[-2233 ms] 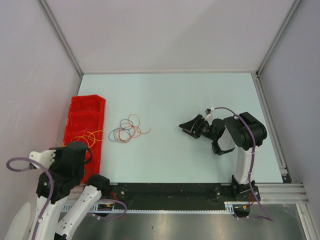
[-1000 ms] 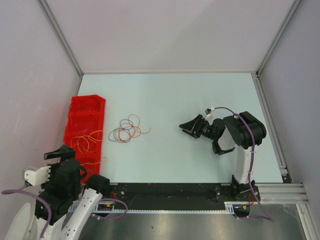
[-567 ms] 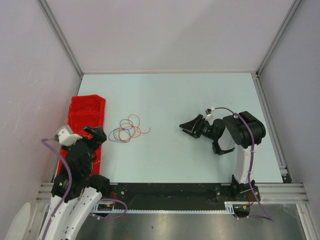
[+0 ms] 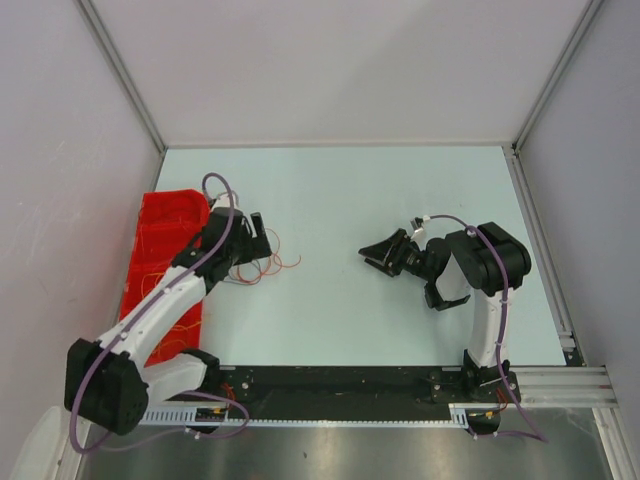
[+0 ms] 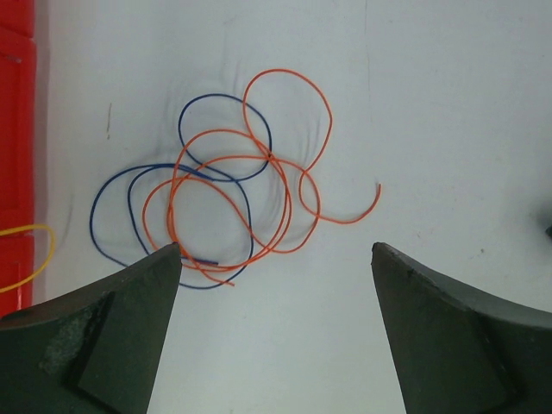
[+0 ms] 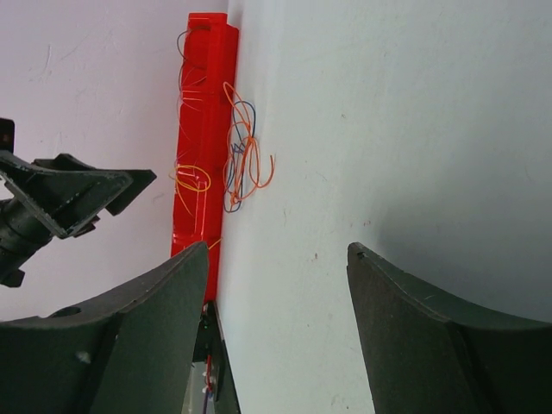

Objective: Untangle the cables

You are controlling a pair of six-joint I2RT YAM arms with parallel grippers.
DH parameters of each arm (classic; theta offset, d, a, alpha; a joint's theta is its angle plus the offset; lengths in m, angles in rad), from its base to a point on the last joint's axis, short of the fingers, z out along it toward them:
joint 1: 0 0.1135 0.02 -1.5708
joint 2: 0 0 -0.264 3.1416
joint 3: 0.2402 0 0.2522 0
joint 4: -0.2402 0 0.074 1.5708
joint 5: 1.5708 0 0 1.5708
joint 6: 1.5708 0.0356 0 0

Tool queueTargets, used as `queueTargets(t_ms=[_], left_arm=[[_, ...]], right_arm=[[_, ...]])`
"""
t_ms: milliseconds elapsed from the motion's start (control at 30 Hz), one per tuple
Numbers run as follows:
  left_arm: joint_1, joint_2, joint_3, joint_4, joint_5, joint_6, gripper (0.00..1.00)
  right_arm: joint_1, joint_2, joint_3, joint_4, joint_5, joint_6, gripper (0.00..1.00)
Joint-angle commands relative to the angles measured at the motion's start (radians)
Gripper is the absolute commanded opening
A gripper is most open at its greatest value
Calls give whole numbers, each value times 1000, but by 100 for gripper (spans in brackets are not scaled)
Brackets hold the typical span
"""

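My left gripper point(image 5: 276, 250): fingers spread wide, holding nothing | tangle of thin orange and blue wire cables point(image 5: 231, 185): on the pale table point(image 4: 400, 190), near the red plastic bin point(image 4: 160, 225), straight below my spread fingers | my right gripper point(image 4: 377, 254): open, empty, well apart | judgement: left arm nearer, descend onto an outer orange loop.

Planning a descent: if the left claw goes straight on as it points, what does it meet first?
Probably the cables, orange and blue loops lying on the table ahead of the left claw; depth is unclear.
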Motion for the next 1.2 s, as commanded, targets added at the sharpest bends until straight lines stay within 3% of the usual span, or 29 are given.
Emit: queueTargets(t_ms=[0, 300, 800, 1167], left_arm=[[-4, 119, 86, 94, 31, 68, 96], [-65, 377, 172, 85, -15, 57, 90], [-105, 592, 252, 76, -67, 10, 83], [-106, 649, 237, 119, -16, -2, 60]], right_arm=[[-7, 99, -49, -303, 70, -98, 73], [-10, 119, -49, -272, 64, -82, 73], [-21, 144, -50, -237, 47, -67, 73], [-22, 144, -49, -234, 52, -64, 74]])
